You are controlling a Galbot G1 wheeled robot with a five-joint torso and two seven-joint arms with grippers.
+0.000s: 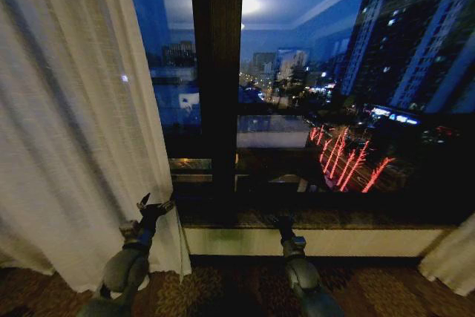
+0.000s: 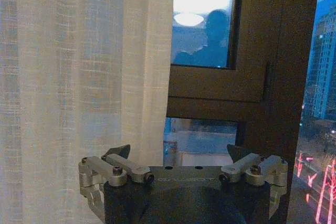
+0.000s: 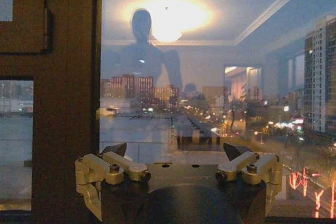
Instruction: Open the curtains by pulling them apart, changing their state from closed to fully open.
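Left gripper (image 1: 156, 204) open at left curtain's (image 1: 74, 109) inner edge, holding nothing; right gripper (image 1: 282, 222) open, empty, at the sill (image 1: 334, 219) right of window post (image 1: 216, 72).

On my head camera, the left curtain panel (image 1: 70, 109) is a tall sheer off-white sheet of thin woven fabric, hanging in soft vertical pleats and reaching the patterned carpet. It is drawn over to my left, and its inner edge slants down to stop just short of the dark upright window post. My left wrist camera shows the same panel (image 2: 79, 77) close up: a loose, slubby weave, light glowing through it, folds running straight down. The right curtain panel (image 1: 451, 257) appears as a small off-white bunch low at my far right. Bare night-time glass lies between the two.
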